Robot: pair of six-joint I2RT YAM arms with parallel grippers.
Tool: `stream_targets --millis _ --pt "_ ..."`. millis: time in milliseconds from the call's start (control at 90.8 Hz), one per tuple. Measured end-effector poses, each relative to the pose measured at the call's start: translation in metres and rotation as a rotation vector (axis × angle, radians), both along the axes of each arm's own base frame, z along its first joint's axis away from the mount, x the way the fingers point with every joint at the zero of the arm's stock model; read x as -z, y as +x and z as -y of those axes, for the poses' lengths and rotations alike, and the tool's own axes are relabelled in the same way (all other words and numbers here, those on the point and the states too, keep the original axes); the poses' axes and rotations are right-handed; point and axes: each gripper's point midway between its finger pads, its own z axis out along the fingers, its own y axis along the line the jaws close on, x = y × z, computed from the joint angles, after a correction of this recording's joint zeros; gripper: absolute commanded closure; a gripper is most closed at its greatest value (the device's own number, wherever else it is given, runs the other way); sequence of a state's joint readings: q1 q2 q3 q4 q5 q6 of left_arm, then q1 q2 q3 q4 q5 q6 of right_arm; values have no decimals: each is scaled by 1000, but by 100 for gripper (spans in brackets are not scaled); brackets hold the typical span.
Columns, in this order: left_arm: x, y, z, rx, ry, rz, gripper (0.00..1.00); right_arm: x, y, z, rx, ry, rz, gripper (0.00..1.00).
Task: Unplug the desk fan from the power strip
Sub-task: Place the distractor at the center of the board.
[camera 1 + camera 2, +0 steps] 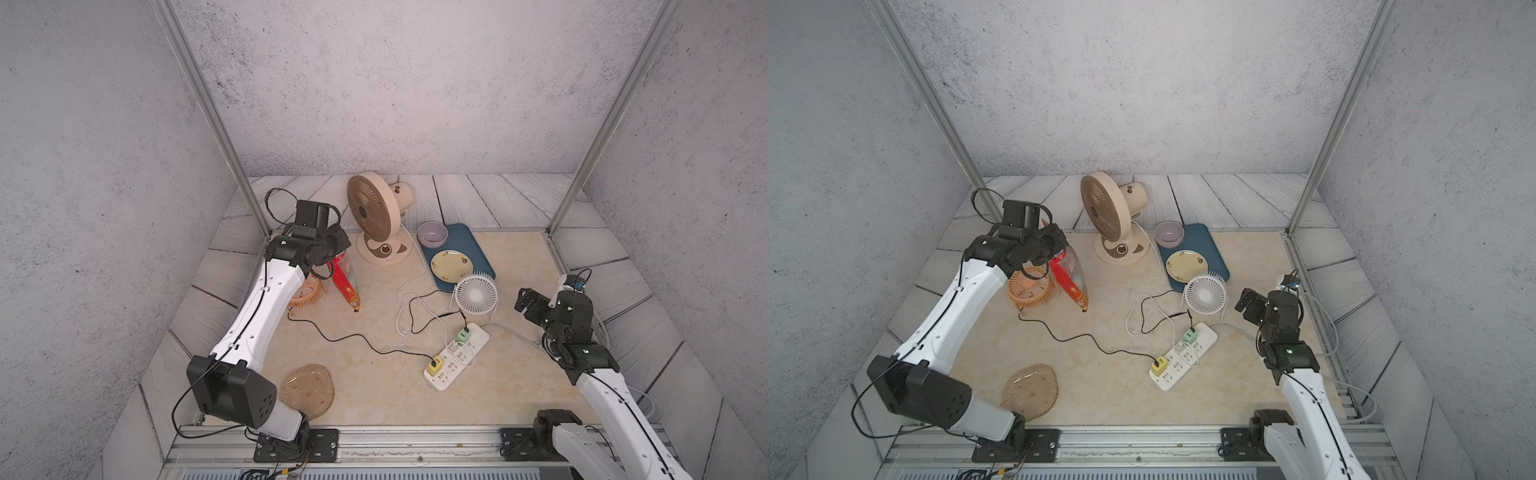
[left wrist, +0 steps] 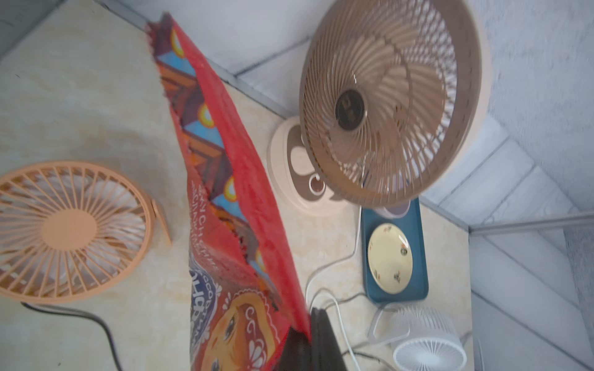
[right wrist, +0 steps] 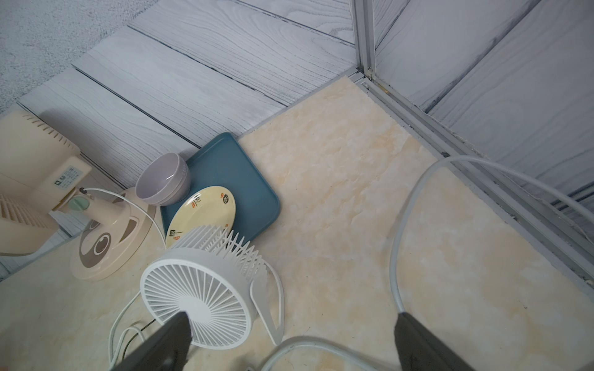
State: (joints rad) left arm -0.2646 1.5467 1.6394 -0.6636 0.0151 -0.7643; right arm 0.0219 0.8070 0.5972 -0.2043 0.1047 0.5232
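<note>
My left gripper (image 2: 311, 321) is clamped on the red snack bag (image 2: 225, 192) — the left wrist view shows that pinch. My right gripper (image 3: 289, 324) gapes, holding nothing, near the white fan (image 3: 205, 289). The power strip (image 1: 457, 357) lies lower right of centre in both top views, with 2 coloured plugs (image 1: 433, 365) in it — neither wrist view shows it.

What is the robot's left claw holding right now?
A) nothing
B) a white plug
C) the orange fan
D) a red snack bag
D: in the left wrist view the left claw is shut on the edge of the red snack bag.
</note>
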Motion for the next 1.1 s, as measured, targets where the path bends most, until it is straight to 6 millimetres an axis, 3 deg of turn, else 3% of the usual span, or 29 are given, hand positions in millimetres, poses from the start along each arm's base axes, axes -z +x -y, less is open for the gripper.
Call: stream_targets --millis 99,418,550,716,749,826,881,1057,1101 --pt "10 30 -6 -71 -28 22 100 -2 0 1 1 -4 4 1" --pt "89 140 -30 -165 -184 33 100 -16 3 1 -6 -27 31 1" --pt "82 182 -30 -127 -256 111 100 -20 5 1 -9 -33 36 1" --pt "77 196 -41 -140 -282 156 100 -24 6 1 -15 -44 36 1" --pt "77 196 -43 -144 -285 155 93 -24 7 1 -16 -46 37 1" --pt "83 198 -50 -159 -290 147 61 -25 7 1 -18 -49 36 1" --pt "84 200 -57 -169 -285 150 44 -24 7 1 -20 -51 33 1" --pt "89 199 -77 -167 -211 145 13 -18 11 -8 -78 -46 5 1" --pt "91 197 -80 -164 -187 136 0 -18 13 -12 -102 -41 0 1"
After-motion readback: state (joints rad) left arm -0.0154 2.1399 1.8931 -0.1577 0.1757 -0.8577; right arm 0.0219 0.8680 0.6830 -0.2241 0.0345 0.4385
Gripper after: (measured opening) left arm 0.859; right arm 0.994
